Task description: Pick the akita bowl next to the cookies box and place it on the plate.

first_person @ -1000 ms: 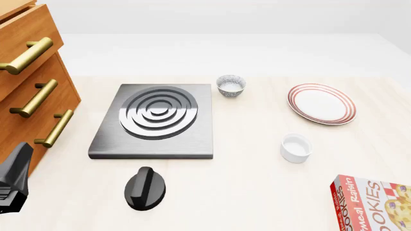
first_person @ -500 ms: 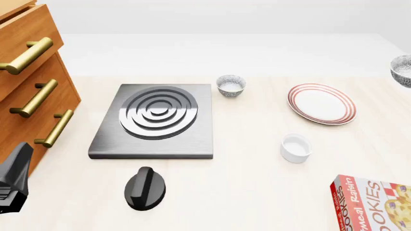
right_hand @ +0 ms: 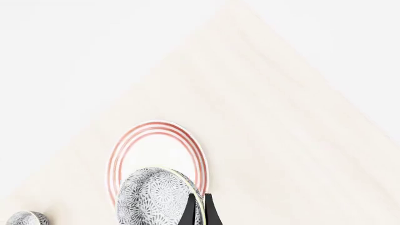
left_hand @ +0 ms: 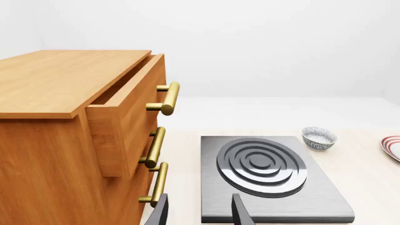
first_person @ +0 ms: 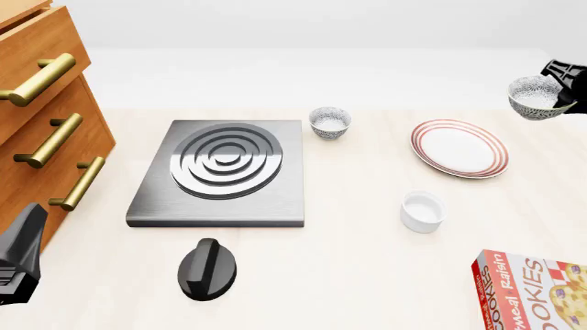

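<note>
Left hand (left_hand: 198, 213) parked low at the near left of the bench (first_person: 348, 275), beside the wooden drawer unit (first_person: 41, 130); fingers (left_hand: 241, 212) spread apart with nothing between them, clear of everything. Near right corner: cookies box (first_person: 537, 292), flat on the bench and cut by the picture's edge. Near centre: a black knob (first_person: 208, 268), lying alone. Farther in, a plain white ramekin (first_person: 423, 212) standing between box and plate, apart from both. Left of centre: a grey hob slab (first_person: 220, 172) with concentric rings, and just beyond its far right corner a second patterned bowl (first_person: 330, 122) resting upright on the bench. Right of that, the plate (first_person: 458, 148), bare, sitting flat. Far right, raised above the bench: right hand (first_person: 561, 86), closed narrow and pinching the rim of the akita bowl (first_person: 534, 97), one finger inside the bowl and one outside as seen from the right wrist. Bowl carried tilted, just right of and beyond the plate's far right edge, not touching it. Nothing seen standing between bowl and plate.
</note>
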Controlling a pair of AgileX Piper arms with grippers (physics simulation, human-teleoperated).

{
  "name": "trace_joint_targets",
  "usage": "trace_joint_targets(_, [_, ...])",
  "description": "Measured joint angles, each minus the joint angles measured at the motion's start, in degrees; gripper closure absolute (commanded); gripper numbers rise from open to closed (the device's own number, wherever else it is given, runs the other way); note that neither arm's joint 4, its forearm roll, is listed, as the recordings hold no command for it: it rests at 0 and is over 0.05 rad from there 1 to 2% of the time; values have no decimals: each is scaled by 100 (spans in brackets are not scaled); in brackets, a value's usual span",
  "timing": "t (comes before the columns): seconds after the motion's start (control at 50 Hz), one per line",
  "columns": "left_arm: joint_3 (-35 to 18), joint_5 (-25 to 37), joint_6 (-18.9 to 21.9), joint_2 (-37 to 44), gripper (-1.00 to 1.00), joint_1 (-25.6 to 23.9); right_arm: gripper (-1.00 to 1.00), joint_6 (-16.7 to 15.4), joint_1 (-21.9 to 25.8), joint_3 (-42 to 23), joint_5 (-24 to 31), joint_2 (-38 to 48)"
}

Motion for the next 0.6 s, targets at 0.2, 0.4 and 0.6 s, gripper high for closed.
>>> trace_joint_targets(0.2, [0, 0, 0, 0, -100, 0, 100, 129, 201, -49, -147, 227])
trace_joint_targets(0.4, [0, 0, 0, 0, -100, 0, 100, 229, 364, -66, -307, 457])
trace_joint_targets(0.6, [0, 0, 0, 0, -100, 0, 100, 331, 523, -47, -520, 710])
